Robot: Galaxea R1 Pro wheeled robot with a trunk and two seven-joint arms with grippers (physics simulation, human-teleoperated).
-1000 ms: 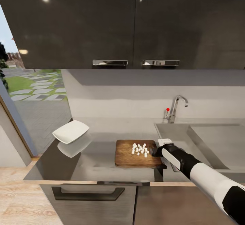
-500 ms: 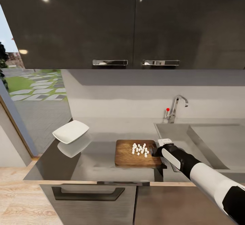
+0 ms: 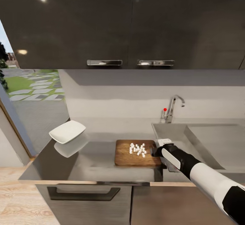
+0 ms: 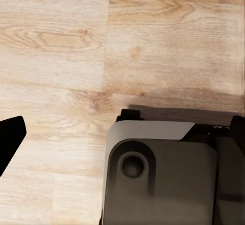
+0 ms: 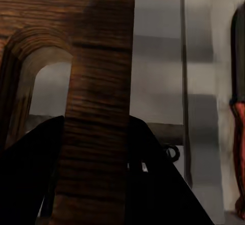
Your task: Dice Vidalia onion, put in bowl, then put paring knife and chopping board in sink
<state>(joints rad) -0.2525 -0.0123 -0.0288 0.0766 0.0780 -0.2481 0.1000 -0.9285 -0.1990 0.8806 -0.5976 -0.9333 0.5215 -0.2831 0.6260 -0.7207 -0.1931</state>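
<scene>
The brown chopping board (image 3: 127,156) lies on the grey countertop (image 3: 98,163) just left of the sink (image 3: 207,139). A cluster of diced onion (image 3: 137,149) sits in its middle. My right gripper (image 3: 155,150) is shut on the board's right end. In the right wrist view its dark fingers (image 5: 30,179) clamp the wooden strip beside the board's handle slot (image 5: 43,87). The paring knife (image 5: 238,148), red-handled, lies in the sink close beside the board. The white bowl (image 3: 67,131) rests at the counter's far left. My left gripper (image 4: 122,148) hangs open over the floor.
A chrome tap (image 3: 172,108) with a red knob stands behind the sink. Dark wall cabinets (image 3: 129,24) hang above the counter. A window opens at the left. In the left wrist view the robot's grey base (image 4: 163,179) rests on the wooden floor (image 4: 102,56).
The whole head view has shifted slightly, so the counter, bowl and tap sit a little further left. My right gripper still grips the board's end.
</scene>
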